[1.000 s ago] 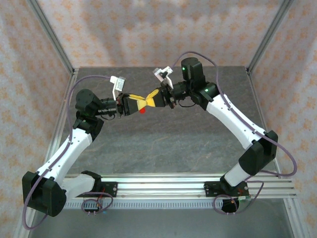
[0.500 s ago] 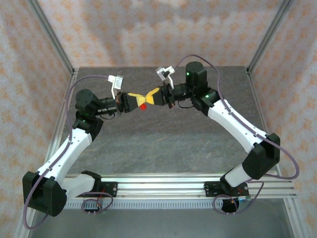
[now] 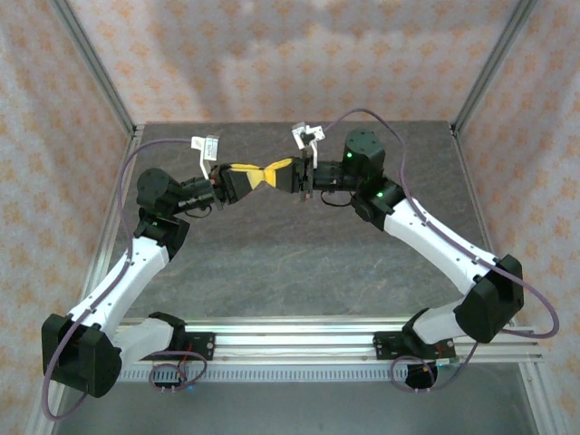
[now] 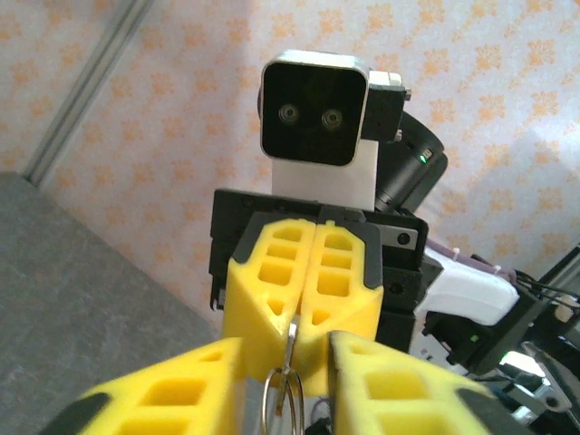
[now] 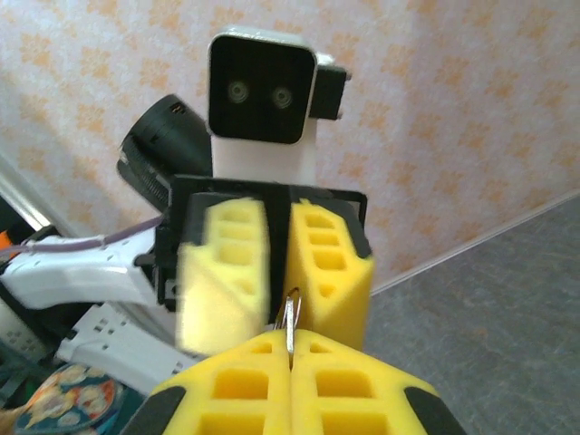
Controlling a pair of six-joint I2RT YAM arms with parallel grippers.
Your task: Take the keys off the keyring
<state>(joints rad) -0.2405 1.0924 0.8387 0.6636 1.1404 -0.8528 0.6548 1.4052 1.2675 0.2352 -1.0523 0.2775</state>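
**Keyring held between two grippers: regrip before pulling**

**Position.** The left gripper point(image 3: 256, 176) and the right gripper point(image 3: 275, 172) meet tip to tip in the air above the far middle of the grey table point(image 3: 299, 263). The keyring point(image 4: 291, 346), a thin bright wire ring, sits at that meeting point, well clear of the tabletop.

**Gripper state.** The right gripper's yellow fingers point(image 5: 231, 388) are pressed together and clamp one edge of the keyring. The left gripper's fingers point(image 4: 172, 394) stand apart, one on each side of the ring's free loop. Contact with the wire cannot be confirmed. One left finger is blurred in the right wrist view, so it is probably in motion.

**Key.** A key cannot be made out on the ring. The part is very small and the fingers crowd the area.

**Procedure (judgement).** The step in hand is a regrip by the left gripper. It should close squarely on the free loop or the key head, near the fingertips, before any pull. The pull should follow the wire's coil; a straight tug risks slipping the thin wire out of the pads.

**Containers.** A freed part would drop onto the tabletop below. A colourful round object point(image 5: 50, 399) low in the right wrist view is too blurred to identify as a container.
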